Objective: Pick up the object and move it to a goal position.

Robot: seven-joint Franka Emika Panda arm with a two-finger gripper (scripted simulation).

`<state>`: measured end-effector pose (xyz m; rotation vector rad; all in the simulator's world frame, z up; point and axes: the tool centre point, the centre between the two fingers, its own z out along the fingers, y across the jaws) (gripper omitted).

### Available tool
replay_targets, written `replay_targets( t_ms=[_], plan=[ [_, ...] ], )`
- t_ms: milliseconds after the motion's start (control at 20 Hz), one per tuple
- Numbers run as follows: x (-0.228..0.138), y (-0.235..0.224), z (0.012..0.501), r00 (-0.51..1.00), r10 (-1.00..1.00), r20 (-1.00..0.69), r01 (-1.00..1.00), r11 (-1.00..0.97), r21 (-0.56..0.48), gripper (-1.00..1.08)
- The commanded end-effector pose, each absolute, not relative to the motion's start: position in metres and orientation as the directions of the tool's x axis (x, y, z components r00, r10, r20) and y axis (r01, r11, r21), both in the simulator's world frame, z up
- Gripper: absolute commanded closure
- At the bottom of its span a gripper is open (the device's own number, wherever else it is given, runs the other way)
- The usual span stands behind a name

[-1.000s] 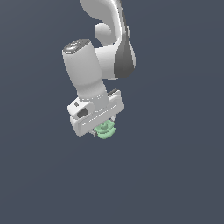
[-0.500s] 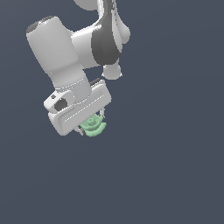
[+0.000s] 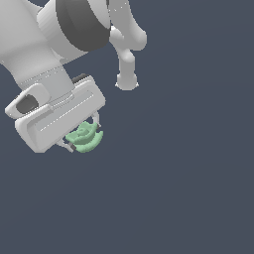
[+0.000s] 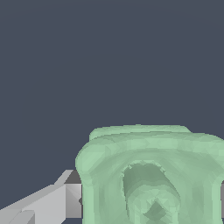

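The object point(image 3: 85, 137) is a small mint-green lumpy item with curved lobes, held up in the air below the white hand of the arm. My gripper point(image 3: 83, 134) is shut on it, one fingertip showing on each side. In the wrist view the object point(image 4: 151, 175) fills the near part of the picture, squarish with a hollow middle, and one grey finger point(image 4: 72, 199) presses against its side. No goal marker shows in either view.
The white arm point(image 3: 54, 39) fills the exterior view's upper left. Behind everything lies a plain dark blue-grey ground with no other objects in view.
The arm has swung toward the exterior view's left and closer to the camera, carrying the object with it. The grip on the object has stayed the same.
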<state>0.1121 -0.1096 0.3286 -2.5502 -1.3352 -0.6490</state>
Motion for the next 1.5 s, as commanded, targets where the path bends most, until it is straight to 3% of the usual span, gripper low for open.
replay_targets(
  t_ms=[0, 600, 1450],
  plan=[
    [0.117, -0.119, 0.342, 0.461, 0.746, 0.48, 0.838, -0.545, 0.043, 1.08],
    [0.136, -0.147, 0.381, 0.346, 0.775, 0.529, 0.891, -0.448, 0.074, 1.08],
    [0.142, -0.152, 0.391, 0.316, 0.779, 0.541, 0.903, -0.423, 0.081, 1.08]
  ],
)
